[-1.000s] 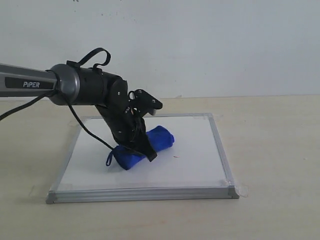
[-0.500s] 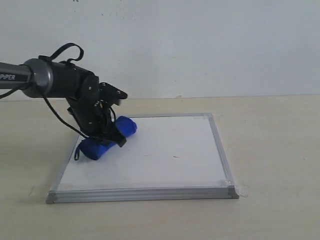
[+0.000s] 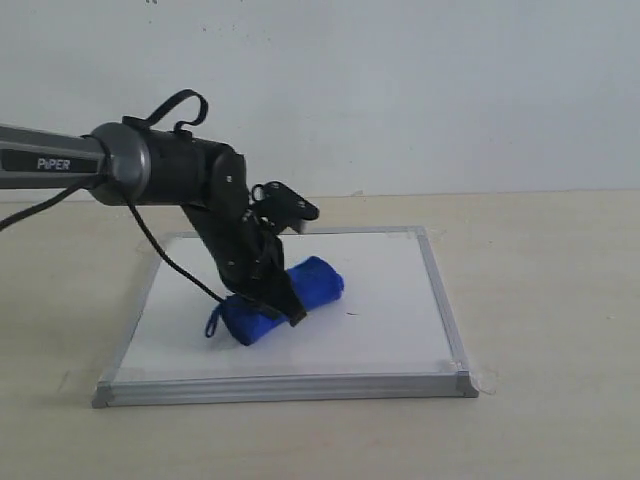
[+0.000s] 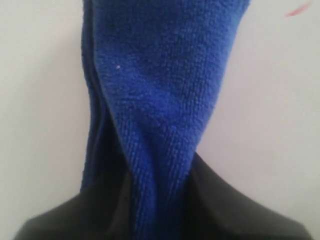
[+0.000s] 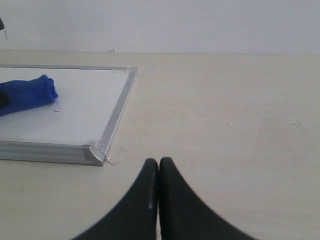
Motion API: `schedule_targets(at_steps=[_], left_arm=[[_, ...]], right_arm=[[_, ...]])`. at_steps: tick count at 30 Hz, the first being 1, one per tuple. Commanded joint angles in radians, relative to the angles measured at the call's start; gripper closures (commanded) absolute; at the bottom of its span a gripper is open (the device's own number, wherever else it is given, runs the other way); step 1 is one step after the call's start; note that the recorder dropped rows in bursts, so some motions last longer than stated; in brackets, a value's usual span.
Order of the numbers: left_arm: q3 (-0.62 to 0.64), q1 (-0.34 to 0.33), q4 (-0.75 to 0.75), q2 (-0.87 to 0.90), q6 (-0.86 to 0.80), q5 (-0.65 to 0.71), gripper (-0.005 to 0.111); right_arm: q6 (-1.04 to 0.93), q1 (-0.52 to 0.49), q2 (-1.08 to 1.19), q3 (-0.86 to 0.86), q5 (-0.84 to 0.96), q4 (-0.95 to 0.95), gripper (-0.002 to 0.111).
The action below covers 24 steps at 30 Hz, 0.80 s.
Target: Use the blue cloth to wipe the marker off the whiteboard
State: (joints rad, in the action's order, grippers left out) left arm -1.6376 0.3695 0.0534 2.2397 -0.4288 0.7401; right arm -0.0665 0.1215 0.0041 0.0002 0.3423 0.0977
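The whiteboard [image 3: 380, 270] lies flat on the table, silver-framed, with tape at its corners. The rolled blue cloth [image 3: 318, 278] rests on the board near its middle, pressed down by my left gripper [image 3: 268, 292], which is shut on the cloth across its middle. In the left wrist view the blue cloth [image 4: 160, 85] fills the space between the dark fingers [image 4: 220, 200]. Of the marker, only a small dash [image 3: 352, 314] shows just right of the cloth, seen as a red streak [image 4: 298, 9] from the wrist. My right gripper [image 5: 159, 163] is shut and empty, held up over the table beside the board's corner [image 5: 95, 152].
The board's raised metal frame [image 3: 290, 386] runs along its near edge. A patch of clear tape [image 3: 486, 380] sticks out at the near right corner. Bare beige tabletop [image 3: 550, 300] surrounds the board, with a white wall behind.
My left gripper swept the cloth to the board's left side half a second ago and has now come back right to about the middle.
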Motion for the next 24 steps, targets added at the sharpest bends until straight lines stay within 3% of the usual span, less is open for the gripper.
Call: schedule_targets(at_steps=[1,4,7,10,13,18,21,24], left_arm=[[0.008,0.077,0.066,0.006,-0.081,0.029,0.103],[0.008,0.046,-0.074,0.006,0.034,-0.006,0.103],[0.008,-0.06,-0.245,0.006,0.285,-0.013,0.103],[0.008,-0.14,-0.241,0.006,0.358,0.02,0.103],[0.008,-0.126,-0.166,0.006,0.263,0.038,0.103],[0.008,-0.018,0.096,0.006,-0.06,0.062,0.103],[0.008,0.023,0.09,0.006,-0.132,0.098,0.103],[0.008,0.019,0.054,0.006,-0.125,0.087,0.103]], right_arm=[[0.0,-0.002,-0.004,0.0,-0.009,0.0,0.108],[0.0,-0.002,-0.004,0.0,-0.009,0.0,0.108],[0.0,-0.002,-0.004,0.0,-0.009,0.0,0.108],[0.0,-0.002,-0.004,0.0,-0.009,0.0,0.108],[0.0,-0.002,-0.004,0.0,-0.009,0.0,0.108],[0.0,-0.002,-0.004,0.0,-0.009,0.0,0.108],[0.0,-0.002,-0.004,0.0,-0.009,0.0,0.108],[0.0,-0.002,-0.004,0.0,-0.009,0.0,0.108]])
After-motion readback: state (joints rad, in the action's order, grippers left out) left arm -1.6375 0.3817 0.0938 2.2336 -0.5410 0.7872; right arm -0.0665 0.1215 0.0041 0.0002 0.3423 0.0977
